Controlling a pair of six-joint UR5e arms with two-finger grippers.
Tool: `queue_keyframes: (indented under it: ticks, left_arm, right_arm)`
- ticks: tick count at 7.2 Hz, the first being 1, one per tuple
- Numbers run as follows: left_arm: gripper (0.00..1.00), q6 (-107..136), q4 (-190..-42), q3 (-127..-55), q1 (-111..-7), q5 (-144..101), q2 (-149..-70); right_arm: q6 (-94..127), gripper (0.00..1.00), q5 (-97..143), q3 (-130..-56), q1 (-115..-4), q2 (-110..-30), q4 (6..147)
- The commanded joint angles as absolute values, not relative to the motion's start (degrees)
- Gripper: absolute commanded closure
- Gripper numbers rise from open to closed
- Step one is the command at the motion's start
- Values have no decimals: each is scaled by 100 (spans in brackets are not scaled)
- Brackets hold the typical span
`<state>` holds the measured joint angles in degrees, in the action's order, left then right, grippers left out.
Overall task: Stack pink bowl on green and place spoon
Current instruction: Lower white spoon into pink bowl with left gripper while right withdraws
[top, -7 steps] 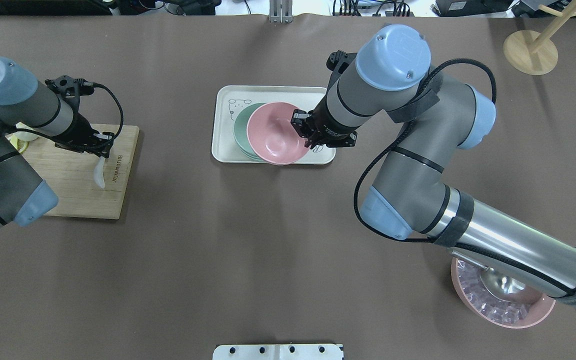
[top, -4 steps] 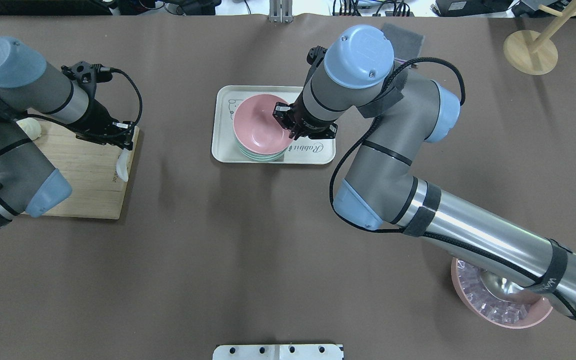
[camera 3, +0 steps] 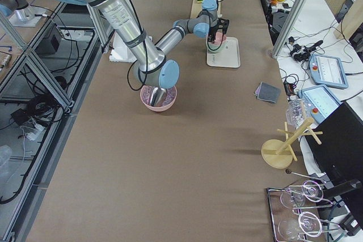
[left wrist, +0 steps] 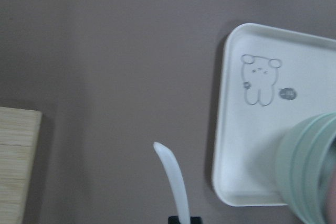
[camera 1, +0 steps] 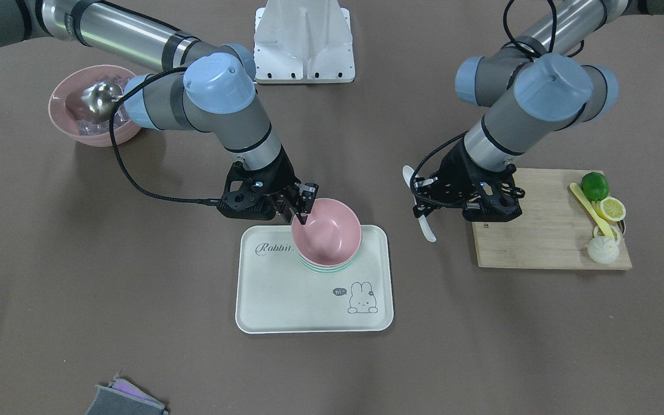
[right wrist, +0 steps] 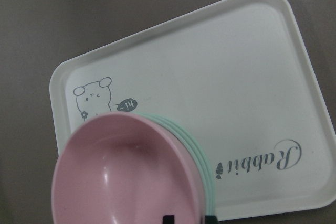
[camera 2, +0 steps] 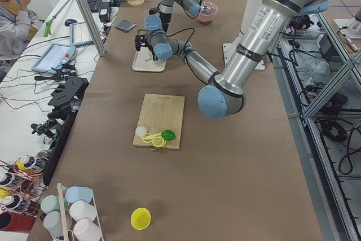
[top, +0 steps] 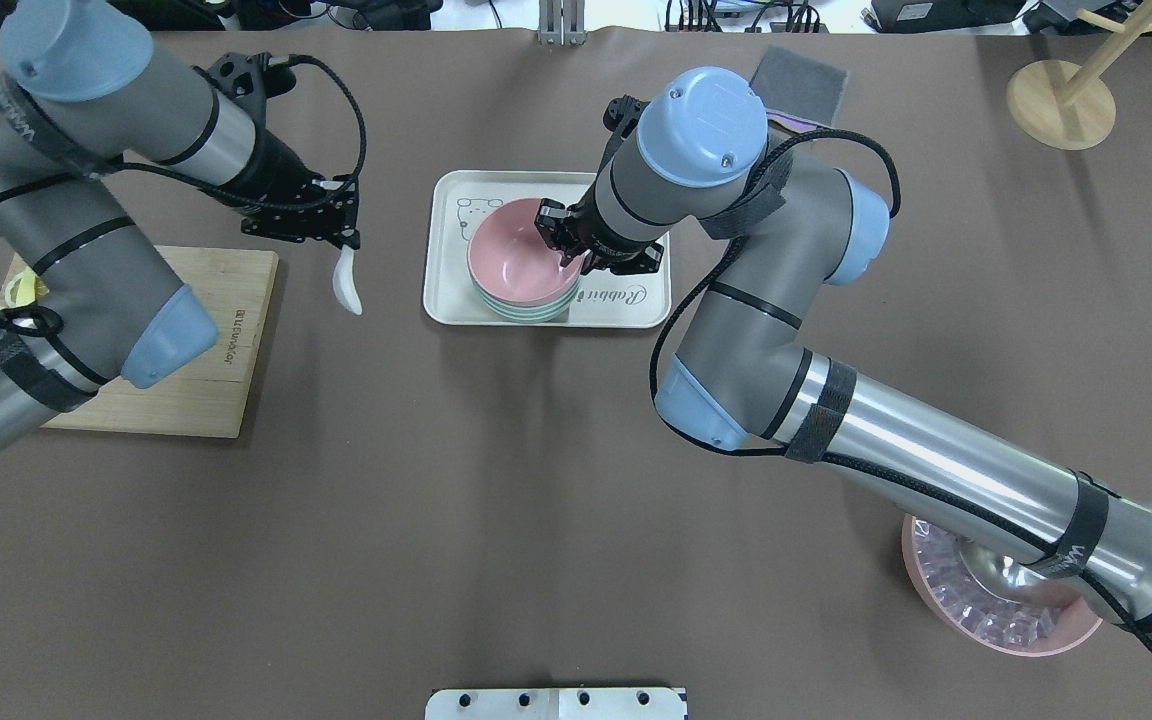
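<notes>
While the brown counter (top: 496,500) spreads wide, the white rabbit tray (camera 1: 286,300) carries the action. The pink bowl (camera 1: 329,230) sits nested on the green bowls (camera 1: 326,268) at the tray's robot-side edge. Right gripper (camera 1: 300,210): jaws opening around the pink rim (one finger inside, one outside). Left gripper (top: 331,228) hangs over bare counter between the cutting board (top: 176,340) and the tray, jaws clamped on the white spoon (top: 346,285). The dangers: if the right arm lifts before its jaws spread, the pink bowl comes off with it. That thin spoon could twist in its pinch, or both arms could crowd the one bowl.
</notes>
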<state>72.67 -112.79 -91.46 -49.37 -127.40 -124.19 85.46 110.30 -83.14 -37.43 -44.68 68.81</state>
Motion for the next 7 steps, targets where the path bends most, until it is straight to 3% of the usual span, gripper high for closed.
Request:
queue_keyframes:
  ticks: [1,3,5,6,7]
  left_arm:
    - [100,7847,-11329,-8695,-4730,-12718,-13250]
    - [100,7901,-11651,-8237,-4379,-12282,-13683]
    - [100,7840,-11742,-7770,-4333,-12015,-14010]
    - [58,7753,-11751,-7743,-4342,-11997,-13923]
    - [2,7456,-11742,-7752,-4359,-11997,-13826]
  right_arm:
    - [8403,0,11448,-8872,-4136,-5014,6776]
    - [7596,0,12529,-9657,-5084,-5990,6846]
    - [7559,0,12490,-9729,-5273,-6152,6873]
    - [7541,0,12481,-9747,-5369,-6265,6873]
    - [7332,0,12472,-9782,-5422,-6327,6882]
